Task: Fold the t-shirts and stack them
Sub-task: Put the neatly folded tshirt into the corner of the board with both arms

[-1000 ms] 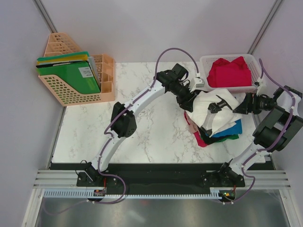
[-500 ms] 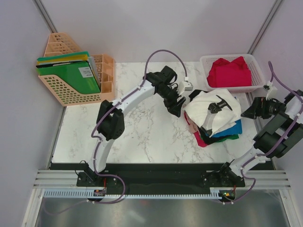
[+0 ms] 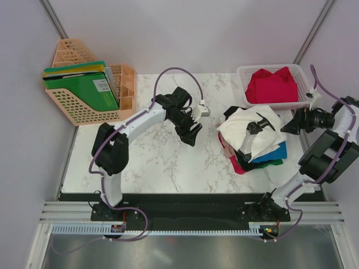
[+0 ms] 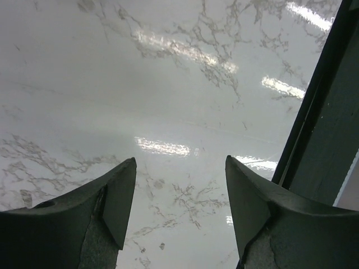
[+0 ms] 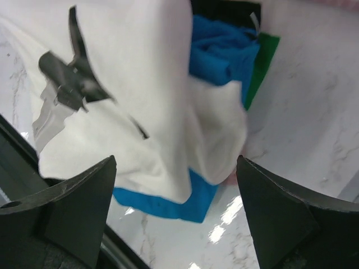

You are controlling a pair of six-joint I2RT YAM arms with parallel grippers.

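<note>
A pile of t-shirts lies right of the table's middle. The white t-shirt (image 3: 238,133) with a black print is rumpled on top. A bright blue one (image 3: 276,153), a red one (image 3: 236,163) and green and black edges show beneath it. Another red t-shirt (image 3: 272,86) fills the basket. My left gripper (image 3: 190,133) hangs open over bare marble left of the pile, with nothing between its fingers (image 4: 120,196). My right gripper (image 3: 287,128) is open at the pile's right side. In its wrist view the white t-shirt (image 5: 140,84) and the blue one (image 5: 224,56) lie just beyond the right gripper (image 5: 176,159).
The white mesh basket (image 3: 247,71) stands at the back right, close behind the pile. A peach file rack (image 3: 84,115) with green folders (image 3: 84,89) sits at the back left. The table's dark front rail (image 3: 185,199) runs along the near edge.
My left gripper has let go of the white t-shirt, opened wider and swung left away from the pile. The right gripper has risen a little. The white t-shirt has settled on the pile.
</note>
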